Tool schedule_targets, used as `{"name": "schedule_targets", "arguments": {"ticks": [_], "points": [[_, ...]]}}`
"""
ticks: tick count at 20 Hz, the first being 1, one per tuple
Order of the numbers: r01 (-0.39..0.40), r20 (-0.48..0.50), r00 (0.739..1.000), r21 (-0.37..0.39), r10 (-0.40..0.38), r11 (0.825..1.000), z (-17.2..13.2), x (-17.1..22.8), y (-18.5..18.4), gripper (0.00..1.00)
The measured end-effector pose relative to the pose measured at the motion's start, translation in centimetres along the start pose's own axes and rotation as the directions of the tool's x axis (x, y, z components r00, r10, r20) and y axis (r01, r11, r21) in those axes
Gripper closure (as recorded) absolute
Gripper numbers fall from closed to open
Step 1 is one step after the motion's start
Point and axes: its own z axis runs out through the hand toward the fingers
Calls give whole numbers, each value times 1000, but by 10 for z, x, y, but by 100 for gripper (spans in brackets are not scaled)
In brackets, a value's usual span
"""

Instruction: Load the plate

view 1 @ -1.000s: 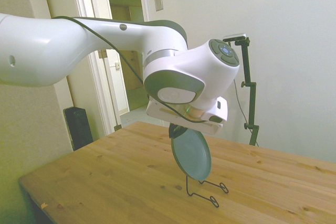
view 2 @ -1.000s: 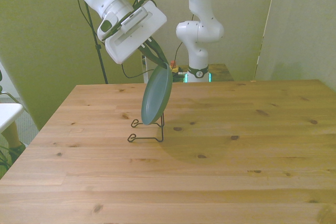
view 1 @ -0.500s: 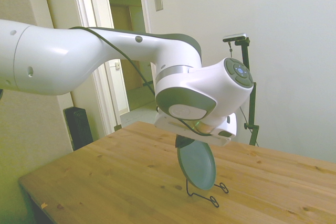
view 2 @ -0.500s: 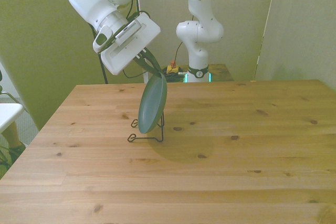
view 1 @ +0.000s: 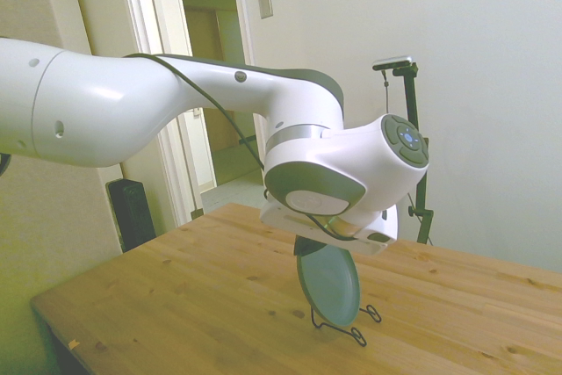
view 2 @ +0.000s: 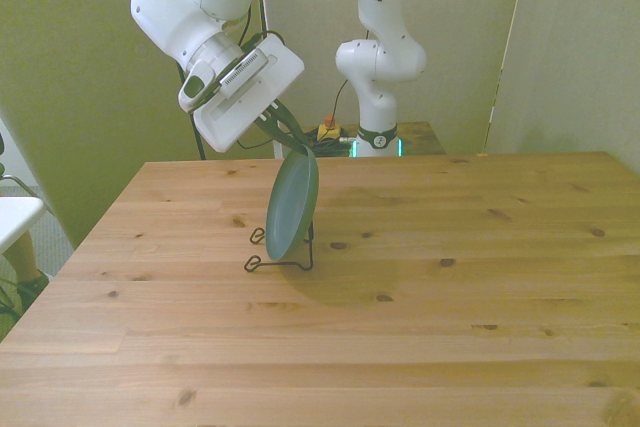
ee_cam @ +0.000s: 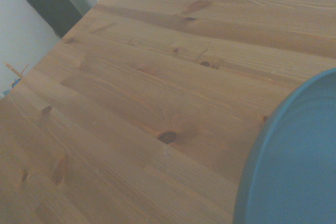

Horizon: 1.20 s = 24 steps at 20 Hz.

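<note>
We see the plate point(view 1: 329, 285) point(view 2: 292, 207) point(ee_cam: 294, 166) standing on edge, nearly upright with a slight tilt, its lower rim down at the wire stand point(view 1: 344, 322) point(view 2: 282, 252) on the wooden table point(view 1: 193, 296) point(view 2: 450, 307) point(ee_cam: 131, 103). The gripper point(view 1: 309, 246) point(view 2: 291, 136) is above the stand, its fingers pressed onto the plate's top rim, pinching it. Whether the plate's lower edge actually sits in the stand's wires or hangs just over them, we cannot tell. The stand's looped feet rest flat on the table beside the plate's base. In the wrist view we see only a curved part of the plate's rim, with bare knotted boards beside it.
</note>
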Motion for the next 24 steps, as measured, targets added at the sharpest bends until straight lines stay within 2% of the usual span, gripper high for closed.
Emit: {"name": "schedule_targets", "arguments": {"ticks": [9,10,24], "points": [[-5,2,1000,-6,5,1000,6,4,4,100],[-6,4,1000,-6,6,1000,7,4,5,0],[3,-2,1000,-14,-3,1000,4,11,-5,0]]}}
